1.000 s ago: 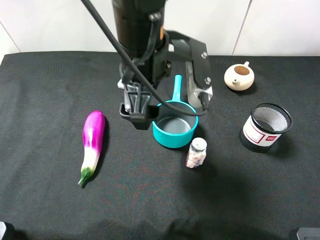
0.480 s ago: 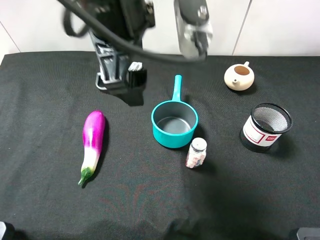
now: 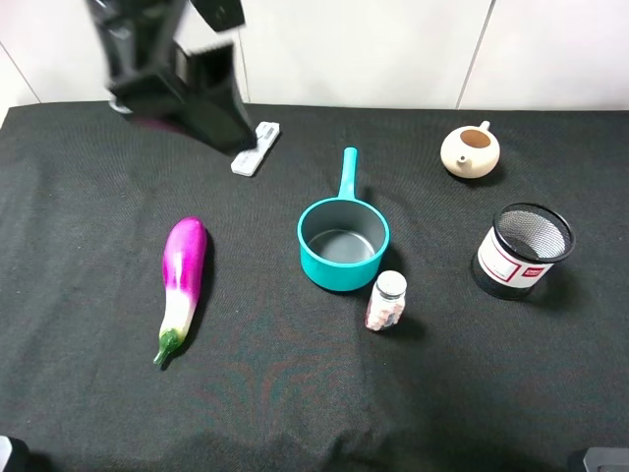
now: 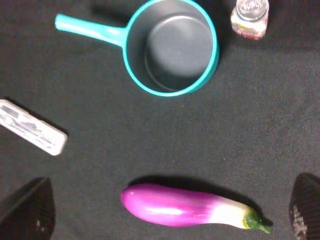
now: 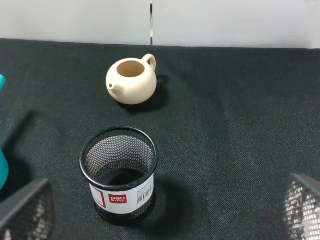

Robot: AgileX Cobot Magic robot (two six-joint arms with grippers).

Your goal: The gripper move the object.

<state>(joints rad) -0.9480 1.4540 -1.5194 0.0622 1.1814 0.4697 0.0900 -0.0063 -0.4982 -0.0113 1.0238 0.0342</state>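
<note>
The teal saucepan point(image 3: 343, 236) stands upright at the middle of the black table, its long handle pointing to the back. It also shows in the left wrist view point(image 4: 172, 47), with a grey, empty inside. My left gripper point(image 4: 167, 212) is open and empty, high above the table, and holds nothing. The left arm point(image 3: 172, 84) is a blurred black shape at the back left, well clear of the pan. My right gripper point(image 5: 165, 207) is open and empty, and looks at the table's right side. A sliver of the pan point(image 5: 2, 167) shows there.
A purple eggplant point(image 3: 184, 283) lies left of the pan. A small pill bottle point(image 3: 386, 300) stands against the pan's front right. A cream teapot point(image 3: 470, 149) and a black mesh cup point(image 3: 524, 251) stand on the right. A small white flat item point(image 3: 256, 147) lies at the back left.
The left arm has risen from just over the pan and swung away to the back left. The pan has stayed in place. The white flat item has come into view.
</note>
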